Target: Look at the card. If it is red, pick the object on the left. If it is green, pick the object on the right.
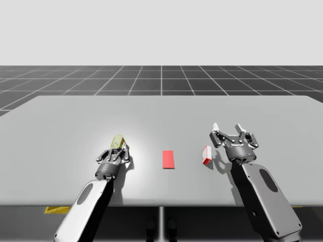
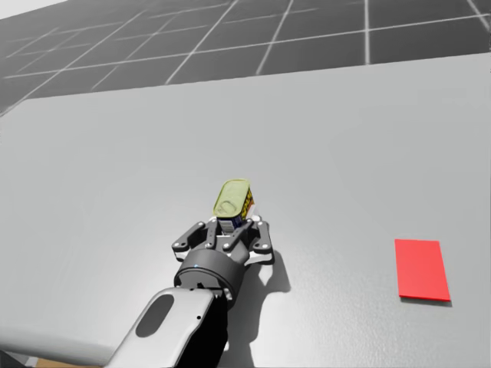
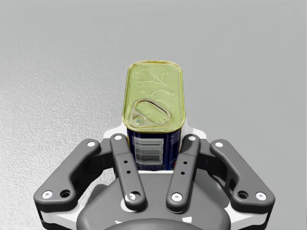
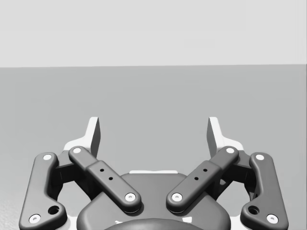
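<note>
clasping yellow-lidded can [image 3: 153, 103], left end effector [image 3: 152, 138]; high view: white box [image 1: 206, 155]

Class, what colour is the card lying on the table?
The card is red, clearest in the head view.

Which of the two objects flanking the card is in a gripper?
The yellow-topped can, clamped in my left gripper; the red-and-white box stands free beside my open right gripper.

Far half of bench [image 1: 65, 118] open, passage wide. Red card [image 1: 168, 159] flat at middle, no barrier. Red-and-white box [image 1: 207, 154] upright between card and right gripper [image 1: 227, 127], just beside it. Yellow-lidded can [image 3: 153, 96] fills left gripper [image 1: 119, 149].
</note>
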### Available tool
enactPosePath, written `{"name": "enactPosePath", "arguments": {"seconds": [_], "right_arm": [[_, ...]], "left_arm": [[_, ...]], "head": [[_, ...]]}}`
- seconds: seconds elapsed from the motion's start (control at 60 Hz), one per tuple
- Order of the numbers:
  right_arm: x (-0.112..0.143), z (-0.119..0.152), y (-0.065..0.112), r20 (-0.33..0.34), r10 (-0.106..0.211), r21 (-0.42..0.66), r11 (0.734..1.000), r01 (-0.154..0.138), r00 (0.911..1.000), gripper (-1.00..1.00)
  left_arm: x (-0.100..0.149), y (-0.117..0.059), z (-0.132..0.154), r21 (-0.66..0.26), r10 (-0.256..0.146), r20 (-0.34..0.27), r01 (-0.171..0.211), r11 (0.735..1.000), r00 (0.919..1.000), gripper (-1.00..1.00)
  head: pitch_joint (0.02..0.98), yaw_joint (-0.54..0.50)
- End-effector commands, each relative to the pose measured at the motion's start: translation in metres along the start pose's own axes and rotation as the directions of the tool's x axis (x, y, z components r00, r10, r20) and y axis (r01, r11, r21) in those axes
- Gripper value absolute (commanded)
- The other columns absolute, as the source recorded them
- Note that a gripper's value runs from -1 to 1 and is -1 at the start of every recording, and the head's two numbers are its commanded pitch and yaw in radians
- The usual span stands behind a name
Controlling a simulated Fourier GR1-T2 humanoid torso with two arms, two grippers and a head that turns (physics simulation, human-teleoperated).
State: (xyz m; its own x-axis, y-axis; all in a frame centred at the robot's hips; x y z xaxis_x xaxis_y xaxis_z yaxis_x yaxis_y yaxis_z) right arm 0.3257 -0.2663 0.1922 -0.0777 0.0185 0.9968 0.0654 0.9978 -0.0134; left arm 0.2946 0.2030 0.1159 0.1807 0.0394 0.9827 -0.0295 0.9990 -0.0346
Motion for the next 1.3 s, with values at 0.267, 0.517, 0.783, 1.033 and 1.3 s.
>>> {"name": "enactPosePath", "arguments": {"seconds": [0.267,0.517,0.783,1.033,1.3], "right_arm": [[0.000,0.000,-0.001,0.001,-0.002,-0.001,1.000,0.002,1.0000,-1.00],[0.000,0.000,-0.002,0.002,-0.003,-0.001,1.000,0.003,1.0000,-1.00],[0.000,0.000,-0.002,0.003,0.001,0.002,1.000,-0.001,1.0000,-1.00],[0.000,-0.001,-0.002,0.007,0.009,0.008,1.000,-0.009,0.9999,-1.00],[-0.002,-0.001,-0.001,0.006,0.023,0.010,1.000,-0.023,0.9997,-1.00]], "left_arm": [[-0.015,0.001,0.004,-0.063,-0.026,-0.047,0.023,0.998,0.9985,1.00],[-0.008,0.000,0.006,-0.071,-0.026,-0.034,0.023,0.997,0.9991,1.00],[0.039,0.001,0.014,-0.097,-0.034,0.054,0.039,0.994,0.9980,1.00],[0.091,0.002,0.021,-0.119,-0.066,0.158,0.086,0.989,0.9851,1.00],[0.161,0.006,0.036,-0.099,-0.145,0.325,0.186,0.978,0.9344,1.00]], "head": [[0.500,0.33],[0.444,0.34],[0.440,0.34],[0.431,0.35],[0.426,0.34]]}}
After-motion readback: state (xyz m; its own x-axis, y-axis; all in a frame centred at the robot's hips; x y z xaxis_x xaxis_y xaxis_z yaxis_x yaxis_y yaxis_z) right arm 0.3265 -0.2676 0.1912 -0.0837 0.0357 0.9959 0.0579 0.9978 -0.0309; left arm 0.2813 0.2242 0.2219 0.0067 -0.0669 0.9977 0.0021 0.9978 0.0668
